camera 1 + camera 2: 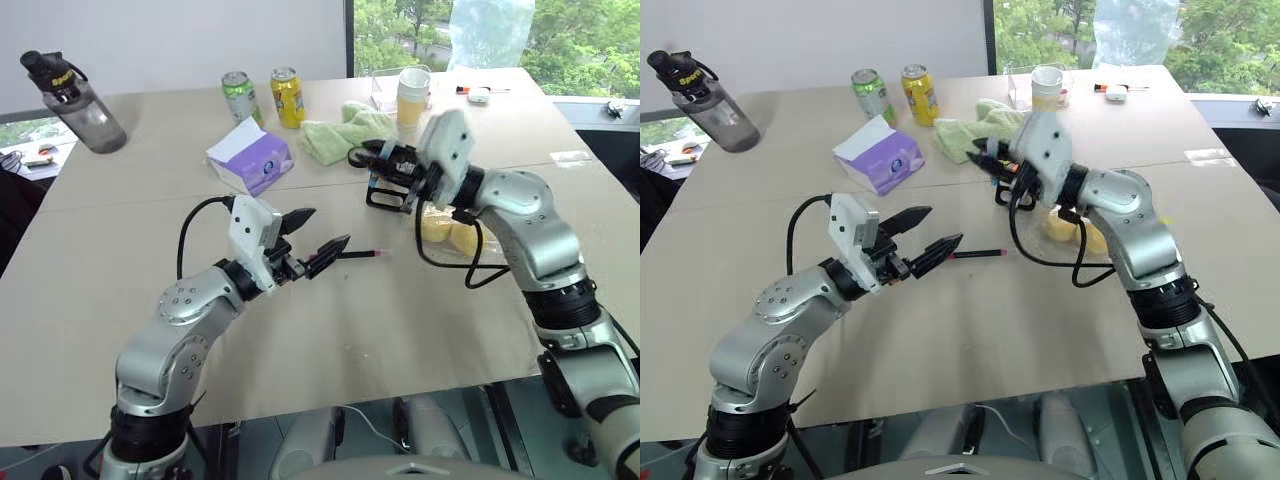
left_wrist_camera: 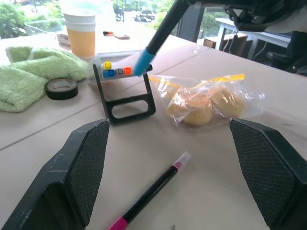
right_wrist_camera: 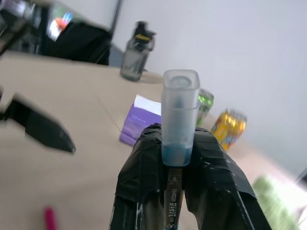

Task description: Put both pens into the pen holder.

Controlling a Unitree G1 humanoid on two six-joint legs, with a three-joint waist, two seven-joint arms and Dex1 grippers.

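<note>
Beige tabletop fills the frame; windows onto trees at upper right. Left gripper is spread, empty, above the pink-ended pen lying mid-frame. Right gripper is clenched on the blue-capped pen above the pen holder.

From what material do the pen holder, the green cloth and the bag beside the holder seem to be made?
The pen holder looks like matte black plastic or coated metal; its frame is rigid and dull. The green cloth seems soft terry or microfibre, with a fuzzy, crumpled surface. The bag appears to be thin clear plastic film: glossy, wrinkled, its yellow contents showing through.
</note>
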